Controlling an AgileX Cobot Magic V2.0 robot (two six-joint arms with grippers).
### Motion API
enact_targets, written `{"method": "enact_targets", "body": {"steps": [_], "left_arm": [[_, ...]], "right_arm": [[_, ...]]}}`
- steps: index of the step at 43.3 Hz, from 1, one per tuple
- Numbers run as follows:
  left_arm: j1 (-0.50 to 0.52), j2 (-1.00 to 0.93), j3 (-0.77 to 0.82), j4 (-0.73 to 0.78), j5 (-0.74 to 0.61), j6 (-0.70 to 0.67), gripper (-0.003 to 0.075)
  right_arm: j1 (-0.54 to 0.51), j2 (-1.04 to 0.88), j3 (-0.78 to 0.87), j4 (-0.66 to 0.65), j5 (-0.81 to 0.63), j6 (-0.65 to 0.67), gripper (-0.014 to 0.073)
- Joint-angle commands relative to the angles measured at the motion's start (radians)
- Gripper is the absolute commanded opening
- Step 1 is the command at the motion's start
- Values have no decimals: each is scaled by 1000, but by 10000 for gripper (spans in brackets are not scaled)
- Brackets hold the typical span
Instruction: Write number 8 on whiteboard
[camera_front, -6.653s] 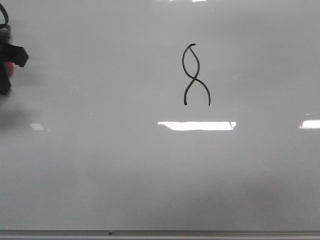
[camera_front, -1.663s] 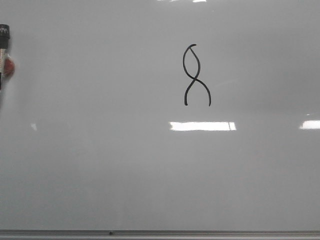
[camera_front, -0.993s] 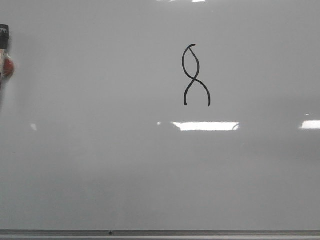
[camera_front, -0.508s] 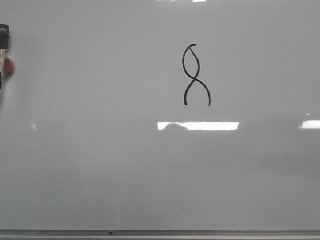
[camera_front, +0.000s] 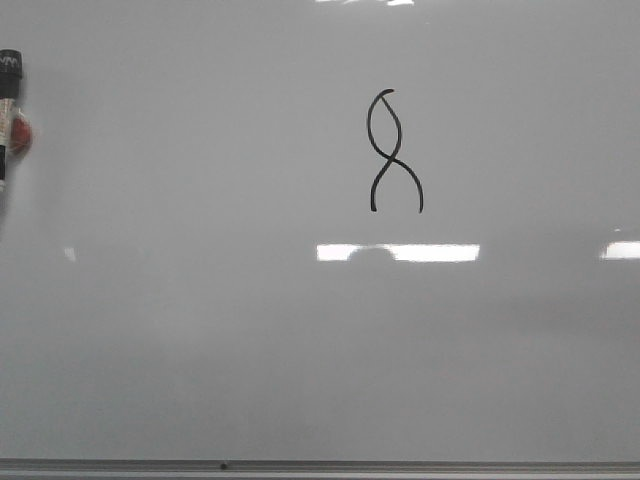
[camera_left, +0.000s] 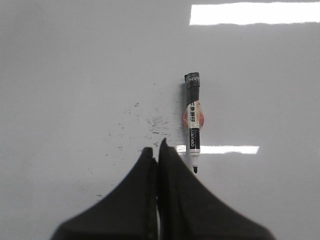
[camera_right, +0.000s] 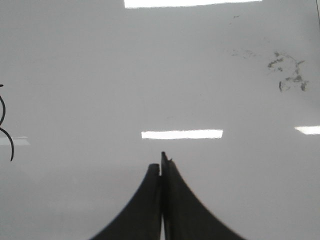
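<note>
The number 8 (camera_front: 393, 152) stands in thin black marker on the whiteboard (camera_front: 300, 340), with a narrow upper loop and its lower part open like legs. Part of it shows at the edge of the right wrist view (camera_right: 5, 127). A black and white marker (camera_left: 193, 120) with a white label lies on the board, its bare tip pointing toward my left gripper (camera_left: 156, 152), which is shut and empty beside it. The marker also shows at the far left of the front view (camera_front: 10, 115). My right gripper (camera_right: 161, 162) is shut and empty over bare board.
A thin grey metal rail (camera_front: 320, 467) runs along the board's bottom edge. Faint black smudges mark the board near the marker (camera_left: 152, 125) and in the right wrist view (camera_right: 290, 75). Bright rectangular light reflections (camera_front: 400, 252) lie on the surface.
Early on a dark arm stood at the far left by the marker; it has left the front view. The marker now lies alone. The figure has not changed.
</note>
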Motion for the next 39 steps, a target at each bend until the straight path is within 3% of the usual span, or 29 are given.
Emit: {"method": "enact_targets", "body": {"steps": [1, 10, 39], "left_arm": [[0, -12, 12, -9, -85, -2, -21], [0, -12, 12, -9, -85, -2, -21], [0, -12, 12, -9, -85, -2, -21]], "right_arm": [[10, -20, -1, -14, -82, 9, -109], [55, -20, -1, -15, -89, 9, -109], [53, -20, -1, -15, -139, 9, -109]]}}
